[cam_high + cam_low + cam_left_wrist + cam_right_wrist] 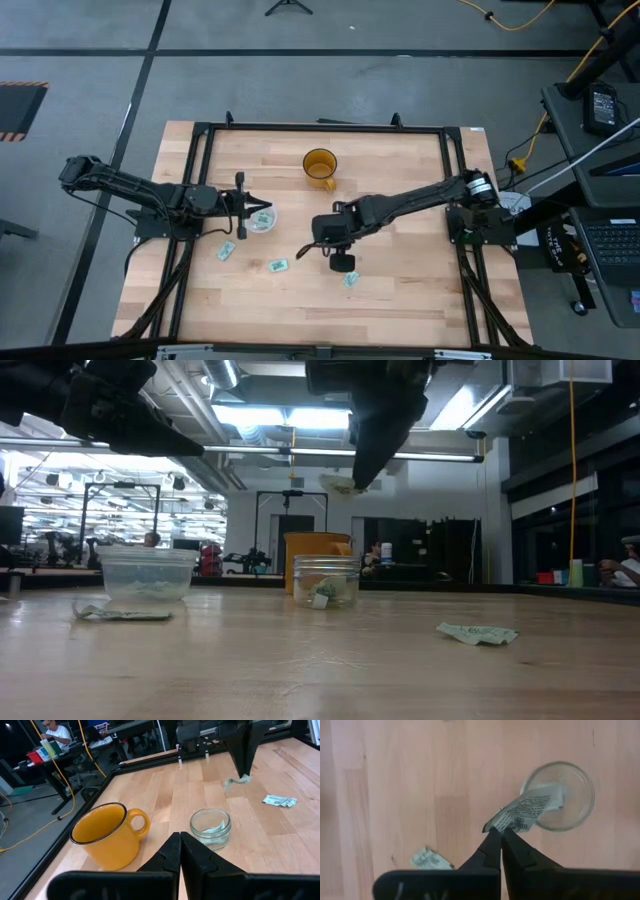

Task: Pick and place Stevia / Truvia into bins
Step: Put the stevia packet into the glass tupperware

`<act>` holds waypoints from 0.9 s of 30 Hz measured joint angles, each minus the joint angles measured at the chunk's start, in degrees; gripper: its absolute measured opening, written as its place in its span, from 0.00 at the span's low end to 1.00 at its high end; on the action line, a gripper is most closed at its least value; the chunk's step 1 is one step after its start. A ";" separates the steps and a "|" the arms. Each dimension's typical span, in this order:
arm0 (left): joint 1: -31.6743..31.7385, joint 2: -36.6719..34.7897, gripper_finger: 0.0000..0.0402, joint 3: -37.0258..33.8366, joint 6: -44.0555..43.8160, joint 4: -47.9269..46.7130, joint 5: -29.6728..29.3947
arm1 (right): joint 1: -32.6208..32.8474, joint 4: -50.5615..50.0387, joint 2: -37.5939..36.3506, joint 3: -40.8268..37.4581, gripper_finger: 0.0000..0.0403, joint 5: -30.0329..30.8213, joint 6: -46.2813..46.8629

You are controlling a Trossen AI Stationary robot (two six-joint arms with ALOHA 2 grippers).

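An orange mug stands upright on the wooden bench, near its far edge, with its handle pointing toward the middle.

Small glass cup, high view centre: mostly hidden under the right gripper.
Sachet print: too blurred to read.
Clear plastic cup contents, high view: too small to count.
Person, upper left: cut off by frame edge.
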 joint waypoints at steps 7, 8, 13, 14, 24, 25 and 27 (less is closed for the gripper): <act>0.00 0.00 0.01 0.00 -0.06 -0.02 0.00 | -0.82 -0.77 2.00 2.18 0.00 0.02 -0.14; 0.00 0.00 0.01 0.00 -0.02 -0.02 0.00 | -1.10 -0.66 2.00 1.99 0.00 0.01 -0.44; 0.00 -0.01 0.02 0.00 -0.04 -0.01 0.00 | -2.97 1.43 1.95 0.45 0.00 0.19 -0.60; -0.01 -0.01 0.02 0.00 -0.07 0.00 0.00 | -3.27 2.19 1.94 0.19 0.00 0.19 -0.65; 0.00 -0.01 0.01 0.00 -0.07 -0.01 0.00 | -4.24 3.39 2.22 0.02 0.00 -0.44 -0.59; 0.00 -0.02 0.01 0.00 -0.02 0.00 0.00 | -4.24 3.38 2.53 0.05 0.00 -0.64 -0.59; -0.02 -0.02 0.01 0.00 -0.07 -0.02 0.00 | -4.24 3.14 3.31 -0.02 0.00 -2.01 -0.71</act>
